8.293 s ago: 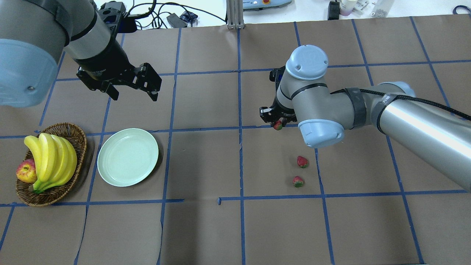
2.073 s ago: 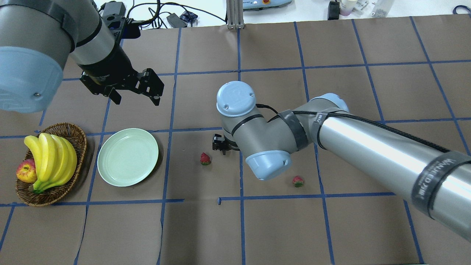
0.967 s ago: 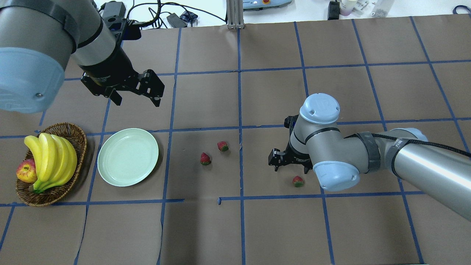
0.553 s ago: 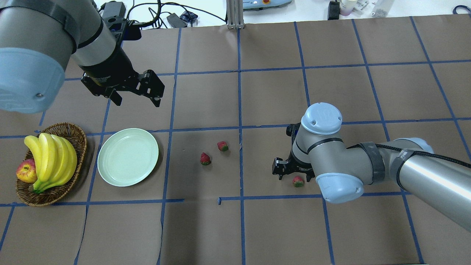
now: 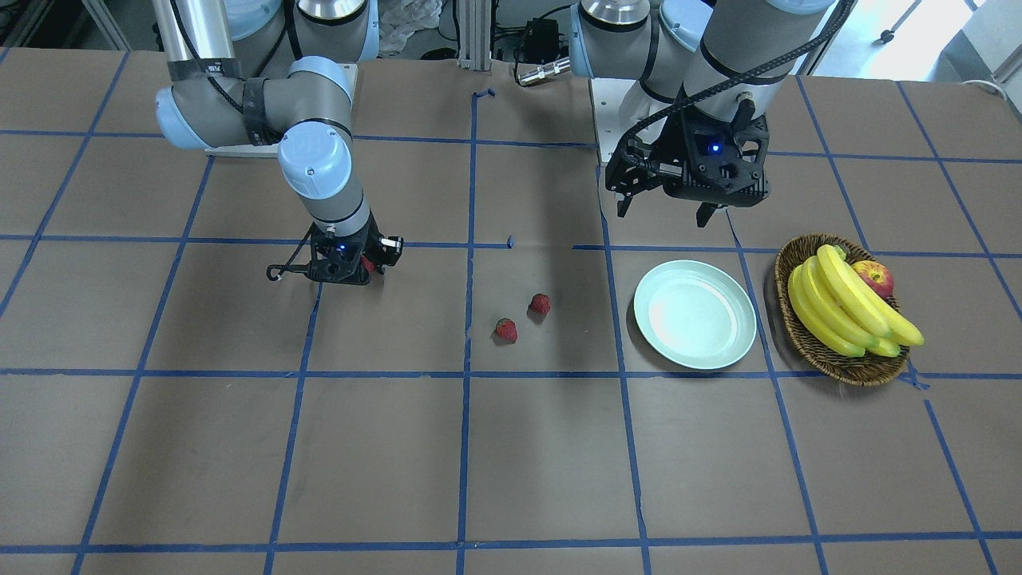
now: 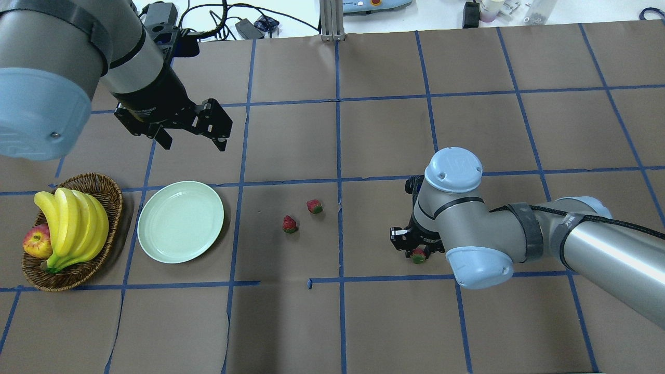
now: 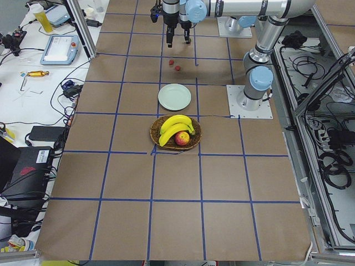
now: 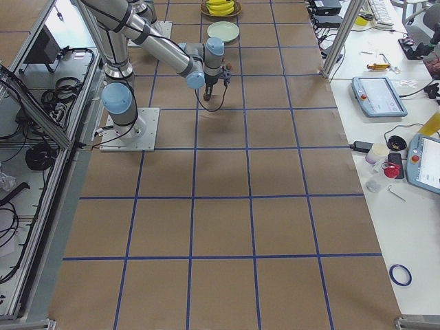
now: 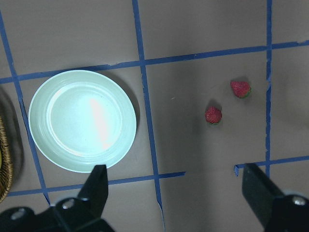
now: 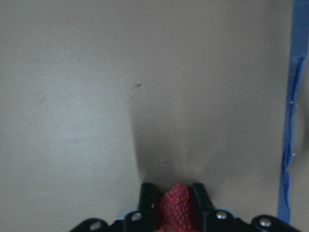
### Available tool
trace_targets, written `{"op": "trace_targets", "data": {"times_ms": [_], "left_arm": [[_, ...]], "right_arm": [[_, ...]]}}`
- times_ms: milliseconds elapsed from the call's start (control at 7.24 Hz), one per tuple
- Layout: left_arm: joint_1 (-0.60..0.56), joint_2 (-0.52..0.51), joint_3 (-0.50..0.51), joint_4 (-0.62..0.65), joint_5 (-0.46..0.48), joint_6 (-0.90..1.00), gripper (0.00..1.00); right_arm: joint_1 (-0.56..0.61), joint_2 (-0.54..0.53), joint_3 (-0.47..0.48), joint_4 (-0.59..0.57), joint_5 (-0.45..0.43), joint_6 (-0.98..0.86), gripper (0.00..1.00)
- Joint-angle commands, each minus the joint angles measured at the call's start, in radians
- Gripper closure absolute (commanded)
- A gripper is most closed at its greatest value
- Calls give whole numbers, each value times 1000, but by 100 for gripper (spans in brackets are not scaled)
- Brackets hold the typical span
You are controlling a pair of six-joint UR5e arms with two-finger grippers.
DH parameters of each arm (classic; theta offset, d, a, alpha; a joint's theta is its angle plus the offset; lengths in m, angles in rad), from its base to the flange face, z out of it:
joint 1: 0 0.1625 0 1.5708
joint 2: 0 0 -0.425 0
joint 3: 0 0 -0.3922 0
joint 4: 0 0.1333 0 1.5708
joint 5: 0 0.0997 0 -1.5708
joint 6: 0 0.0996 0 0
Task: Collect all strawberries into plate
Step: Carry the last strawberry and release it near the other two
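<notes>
Red and seeded, the held strawberry [image 10: 176, 205] sits nearest the robot's base, low against the brown paper, with the right gripper [image 6: 414, 248] closed narrowly on it and a black finger [image 10: 147, 195] pressed against each flank. Its leafy cap is hidden, so I cannot tell how its long axis lies. The right arm reaches in from the right with its wrist upright and its fingers pointing straight down at the table. The coming move turns on where the plate [image 6: 180, 222] lies from this gripper. It is well apart to the left and only a little farther from the base, so the carry is, in my judgement, a lift followed by a long sideways sweep left. That path passes over the nearer loose strawberry [image 6: 289, 224] and the farther loose strawberry [image 6: 314, 206], which lie near each other on the paper, roughly midway between gripper and plate. The plate holds nothing yet. A wicker basket [image 6: 111, 189] stands just beside it on the left. Farthest out, the left gripper [image 6: 192, 143] hangs above the table beyond the plate with its jaws spread wide and nothing in them. It is the closer hand to the plate.
</notes>
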Motion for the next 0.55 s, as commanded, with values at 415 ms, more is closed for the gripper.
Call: {"op": "trace_targets", "data": {"times_ms": [415], "left_arm": [[-2, 0, 0, 0, 0, 1, 0]], "right_arm": [[154, 156, -368, 0, 89, 312, 100]]}}
